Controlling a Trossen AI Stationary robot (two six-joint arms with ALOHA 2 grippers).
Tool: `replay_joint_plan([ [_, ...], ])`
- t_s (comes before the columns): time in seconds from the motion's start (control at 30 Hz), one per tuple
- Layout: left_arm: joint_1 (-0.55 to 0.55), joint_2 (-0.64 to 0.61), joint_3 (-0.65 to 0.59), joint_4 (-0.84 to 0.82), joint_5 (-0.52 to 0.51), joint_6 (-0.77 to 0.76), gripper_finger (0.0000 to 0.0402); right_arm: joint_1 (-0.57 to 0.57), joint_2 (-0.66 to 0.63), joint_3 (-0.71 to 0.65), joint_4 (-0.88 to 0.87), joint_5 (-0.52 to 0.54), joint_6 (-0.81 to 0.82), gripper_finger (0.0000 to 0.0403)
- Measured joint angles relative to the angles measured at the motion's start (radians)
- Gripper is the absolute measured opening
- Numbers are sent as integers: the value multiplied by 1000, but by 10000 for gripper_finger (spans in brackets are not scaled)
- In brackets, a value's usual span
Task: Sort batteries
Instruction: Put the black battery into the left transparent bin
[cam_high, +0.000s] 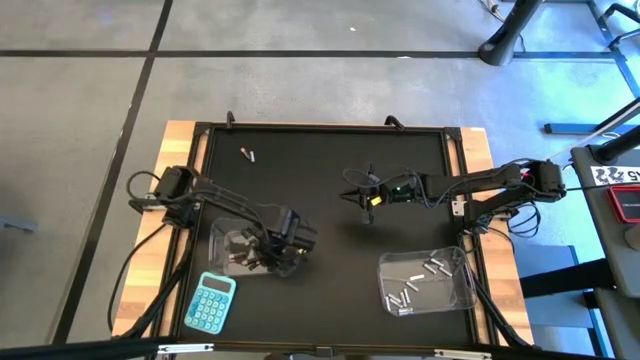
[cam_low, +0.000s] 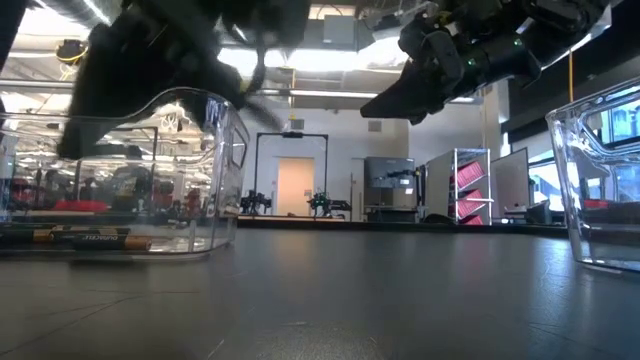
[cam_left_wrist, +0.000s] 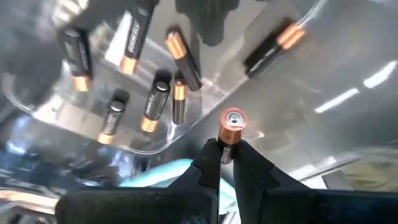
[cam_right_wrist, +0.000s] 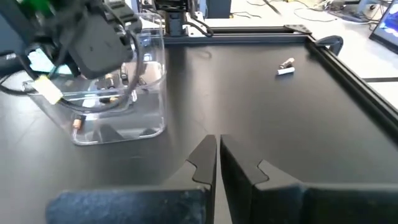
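Left gripper (cam_left_wrist: 227, 163) hung over the left clear tub (cam_high: 228, 243), jaws clamped on a dark copper-ended battery (cam_left_wrist: 231, 127); more dark batteries (cam_left_wrist: 155, 102) lay in that tub, beside the blue calculator (cam_high: 211, 301) on the black surface (cam_high: 330, 215). Mid-surface, right gripper (cam_right_wrist: 217, 155) hovered with jaws pressed together and empty, two loose batteries (cam_right_wrist: 286, 66) lying well apart near the far edge. Right clear tub (cam_high: 461, 290) held the silvery batteries (cam_high: 415, 282).
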Motion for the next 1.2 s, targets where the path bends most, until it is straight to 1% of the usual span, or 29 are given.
replay_joint_plan([
  [0.1,-3,0,-72,34,48,-21,11,0,0,0,0,0,-9,24],
  [0.17,2,0,-105,43,62,-23,11,0,0,0,0,0,-23,24],
  [0.27,12,0,-140,40,56,-20,11,0,0,0,-1,0,-27,24],
  [0.47,27,0,-211,119,76,2,11,0,0,0,-1,0,-27,24],
  [0.63,32,0,-247,111,77,25,21,0,0,0,-1,0,-26,24],
  [0.8,33,-5,-298,149,70,8,15,0,0,0,-1,-2,-21,24],
  [0.9,39,-6,-320,171,84,10,17,0,0,0,-1,-22,-19,24],
  [1.03,47,-5,-323,173,75,33,41,0,0,0,-1,-42,-18,24],
  [1.2,63,-44,-326,188,8,67,100,0,0,0,-1,-43,-18,24],
])
